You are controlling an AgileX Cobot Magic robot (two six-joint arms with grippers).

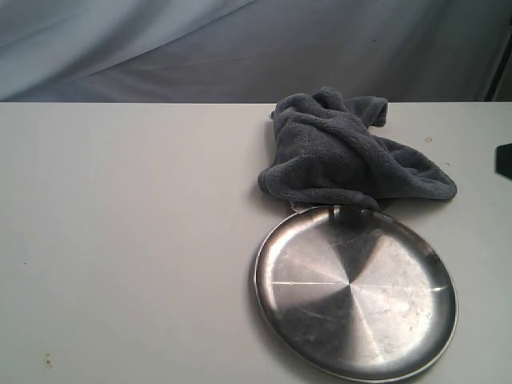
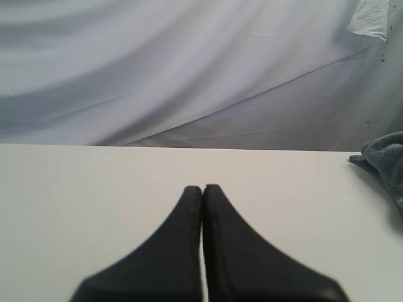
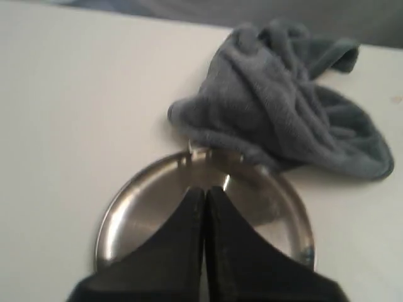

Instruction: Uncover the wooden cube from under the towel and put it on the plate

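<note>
Wooden cube is not showing in any view, so if it is here, the cloth is hiding it. The white table (image 1: pixel 120 240) is filling the scene, with a pale draped backdrop (image 1: pixel 240 40) hanging behind its far edge.

The towel (image 1: pixel 344 152) is sitting right of centre in the exterior view, bunched in a dark grey heap of thick folds. Its long axis is running from a raised knot near the table's far edge down and out to a flatter flap on the right. Its near hem is touching the far rim of the plate (image 1: pixel 356 296), which is lying flat and bare, throwing radial reflections.

The left gripper (image 2: pixel 202 187) is sitting low and roughly level, pointing across open table toward the backdrop. Its jaws are pressed together with nothing between them, and it is well apart from the towel, with only a corner of the cloth creeping into its wrist view.

The right gripper (image 3: pixel 205 189) is tilting down over the plate, aiming at the towel beyond. Its jaws are also pressed tight on nothing.

A small pale scrap (image 3: pixel 197 150) is peeking out under the towel's hem, just beside the plate's rim, and it is too small to tell what it is.
</note>
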